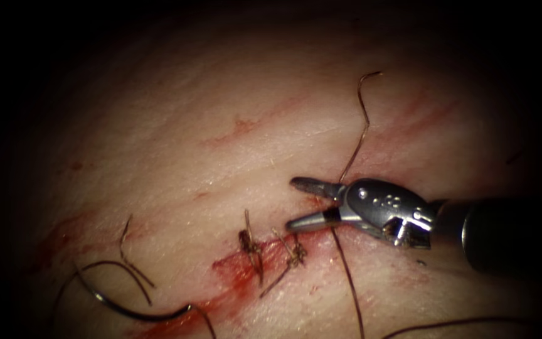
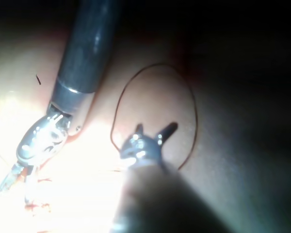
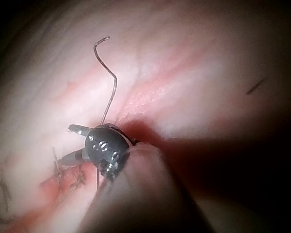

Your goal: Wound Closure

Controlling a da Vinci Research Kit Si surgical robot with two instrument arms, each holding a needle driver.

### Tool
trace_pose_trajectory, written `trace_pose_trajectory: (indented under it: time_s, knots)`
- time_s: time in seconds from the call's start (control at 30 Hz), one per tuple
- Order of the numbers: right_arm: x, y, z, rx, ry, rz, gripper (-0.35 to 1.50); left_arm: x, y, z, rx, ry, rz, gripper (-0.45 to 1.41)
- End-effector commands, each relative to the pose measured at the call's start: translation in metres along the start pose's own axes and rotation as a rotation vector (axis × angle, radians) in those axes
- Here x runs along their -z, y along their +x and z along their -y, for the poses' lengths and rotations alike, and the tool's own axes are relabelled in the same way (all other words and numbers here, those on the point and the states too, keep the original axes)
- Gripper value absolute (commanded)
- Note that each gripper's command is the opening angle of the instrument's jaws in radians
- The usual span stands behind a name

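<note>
Right tool (image 1: 296, 202) gaped over the thread; needle lay loose.
Its fingers stood apart, thread (image 1: 364, 119) behind the tool; left tool (image 2: 153, 133) fingers apart, empty. Needle (image 1: 134, 310) lay on tissue (image 1: 177, 125), far from both; closing would not cut the thread.

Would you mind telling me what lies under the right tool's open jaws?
Bare tissue and the thread, which passes behind the right tool and emerges below. The tool's body covers the stretch between.
</note>
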Motion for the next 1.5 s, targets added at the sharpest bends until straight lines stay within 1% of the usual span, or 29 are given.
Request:
trace_pose_trajectory:
  time_s: [0.03,0.1,0.17,0.2,0.23,0.27,0.3,0.4,0.5,0.6,0.63,0.73,0.77,0.8,0.83,0.93,1.0,1.17,1.2,1.27,1.3,1.33,1.37,1.43,1.47,1.5]
  knots:
    - [-0.0009,-0.0006,0.0003,-0.001,0.003,-0.002,1.33,-0.0014,-0.0005,0.0006,0.001,0.006,-0.001,0.68]
    - [-0.0009,-0.0008,0.0006,0.001,0.004,-0.001,1.33,-0.0037,-0.001,0.0019,-0.005,0.028,-0.003,0.74]
    - [-0.0008,-0.0008,0.0006,0.002,0.006,-0.002,1.33,-0.005,-0.0015,0.003,-0.009,0.046,-0.004,0.76]
    - [-0.0003,-0.0009,0.0006,0.003,0.001,0.0,1.33,-0.0058,-0.0019,0.0039,-0.014,0.052,-0.003,0.61]
    - [-0.0001,-0.001,0.0006,0.003,0.0,0.0,1.33,-0.006,-0.0021,0.0043,-0.016,0.053,-0.003,0.29]
    - [0.0002,-0.0011,0.0006,0.003,-0.007,0.001,1.33,-0.0063,-0.0024,0.0048,-0.024,0.058,-0.002,-0.16]
    - [0.0004,-0.0011,0.0006,0.004,-0.011,0.005,1.31,-0.0066,-0.0026,0.0053,-0.062,0.058,-0.001,-0.45]
    - [0.0014,-0.0013,0.0003,0.004,-0.03,0.002,1.31,-0.0068,-0.0027,0.0068,-0.09,0.055,0.0,-0.45]
    - [0.0028,-0.0011,-0.0003,-0.001,-0.054,-0.006,1.31,-0.0063,-0.0018,0.0092,-0.12,0.121,-0.01,-0.45]
    - [0.0046,-0.0007,-0.0009,-0.011,-0.078,-0.017,1.31,-0.0042,-0.0001,0.0124,-0.14,0.185,-0.028,-0.45]
    - [0.0052,-0.0005,-0.0011,-0.014,-0.084,-0.021,1.31,-0.0031,0.0007,0.0137,-0.141,0.208,-0.035,-0.45]
    - [0.0067,-0.0004,-0.0012,-0.017,-0.096,-0.023,1.31,-0.0004,0.002,0.0168,-0.132,0.243,-0.05,-0.45]
    - [0.007,-0.0005,-0.0011,-0.018,-0.097,-0.023,1.31,0.0002,0.0022,0.0176,-0.126,0.25,-0.052,-0.45]
    - [0.0074,-0.0007,-0.0011,-0.018,-0.098,-0.022,1.31,0.0012,0.0023,0.0192,-0.123,0.265,-0.052,-0.45]
    - [0.0075,-0.0007,-0.001,-0.017,-0.1,-0.022,1.31,0.0014,0.0021,0.0196,-0.121,0.271,-0.052,-0.45]
    - [0.0078,-0.0008,-0.0009,-0.017,-0.097,-0.022,1.31,0.0024,0.0014,0.0205,-0.118,0.271,-0.049,-0.45]
    - [0.008,-0.0009,-0.0009,-0.01,-0.098,-0.021,1.31,0.0031,0.0012,0.0203,-0.118,0.268,-0.048,-0.45]
    - [0.0089,-0.0011,-0.0009,-0.01,-0.103,-0.019,1.31,0.0046,0.0015,0.02,-0.116,0.259,-0.047,-0.45]
    - [0.0093,-0.0012,-0.001,-0.01,-0.105,-0.018,1.31,0.0052,0.0018,0.0195,-0.119,0.233,-0.047,-0.45]
    - [0.0096,-0.0013,-0.001,-0.012,-0.111,-0.017,1.31,0.0055,0.0022,0.0184,-0.04,0.185,-0.065,-0.45]
    - [0.0096,-0.0013,-0.001,-0.012,-0.111,-0.017,1.31,0.0055,0.0022,0.0184,-0.04,0.185,-0.065,-0.45]
    - [0.0097,-0.0013,-0.0011,-0.013,-0.113,-0.016,1.31,0.0055,0.0023,0.0179,-0.011,0.163,-0.072,-0.26]
    - [0.0097,-0.0014,-0.0011,-0.013,-0.114,-0.016,1.31,0.0055,0.0025,0.0172,0.013,0.144,-0.079,-0.03]
    - [0.0097,-0.0014,-0.0011,-0.013,-0.114,-0.016,1.33,0.0049,0.0029,0.0153,0.06,0.097,-0.079,0.27]
    - [0.0097,-0.0014,-0.0011,-0.013,-0.114,-0.016,1.33,0.0045,0.0031,0.0144,0.07,0.074,-0.077,0.36]
    - [0.0097,-0.0014,-0.001,-0.013,-0.115,-0.016,1.33,0.004,0.0032,0.0134,0.073,0.054,-0.075,0.53]
